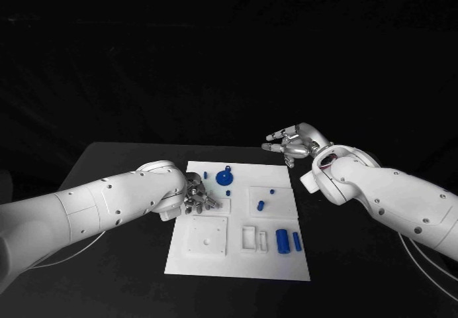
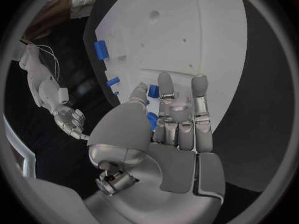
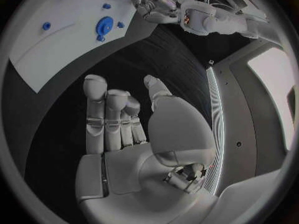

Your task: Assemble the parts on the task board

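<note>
I count one task board [image 1: 239, 262] on one black table [image 1: 114, 159]. On the board I make out seven blue parts: one round disc [image 1: 224, 177], two small pegs near it [image 1: 228, 166], two small pieces on the raised square [image 1: 261, 205], and two upright cylinders [image 1: 282, 240] near me

matt white plastic task board [image 1: 239, 262], glossy blue parts [image 1: 282, 240], matt black table [image 1: 114, 278]
</note>
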